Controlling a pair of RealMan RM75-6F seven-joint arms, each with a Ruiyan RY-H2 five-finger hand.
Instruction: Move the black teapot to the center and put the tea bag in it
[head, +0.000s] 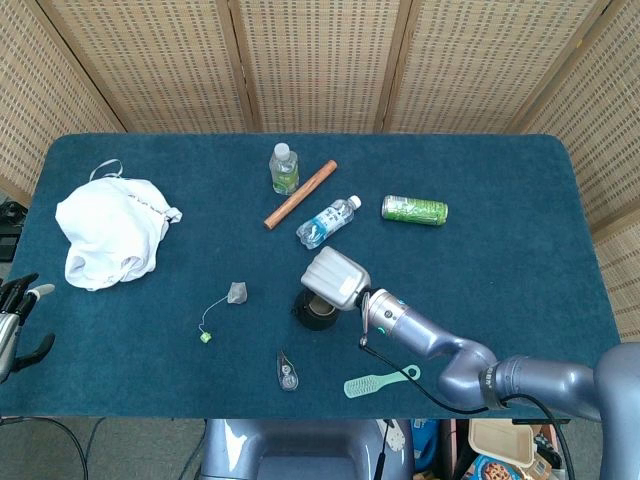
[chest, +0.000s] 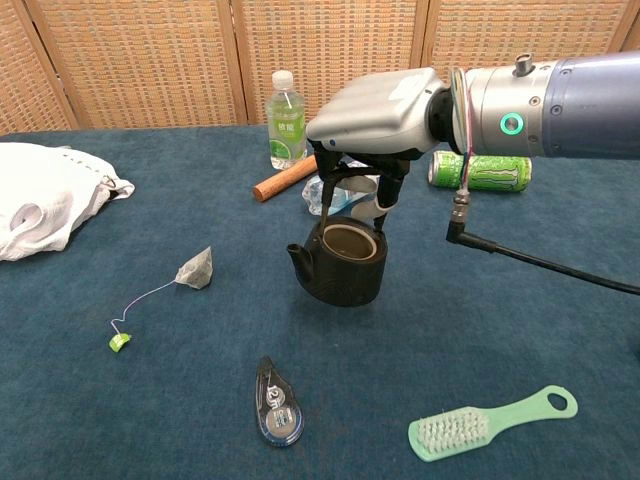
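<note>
The black teapot (chest: 340, 262) has no lid on and its spout points to the left; it sits low near the middle of the blue table (chest: 560, 300), at or just above the cloth. My right hand (chest: 375, 110) is directly over it and grips its black handle from above. In the head view that hand (head: 336, 277) hides part of the pot (head: 314, 310). The tea bag (chest: 197, 269) lies flat to the left of the pot, its string ending in a green tag (chest: 119, 342). At the table's left edge my left hand (head: 12, 318) holds nothing, its fingers apart.
A white cloth (chest: 40, 195) lies far left. Behind the pot are a green-label bottle (chest: 286, 120), a wooden stick (chest: 285, 178), a lying water bottle (head: 327, 221) and a green can (chest: 482, 170). A correction-tape dispenser (chest: 277, 403) and a green brush (chest: 490, 421) lie in front.
</note>
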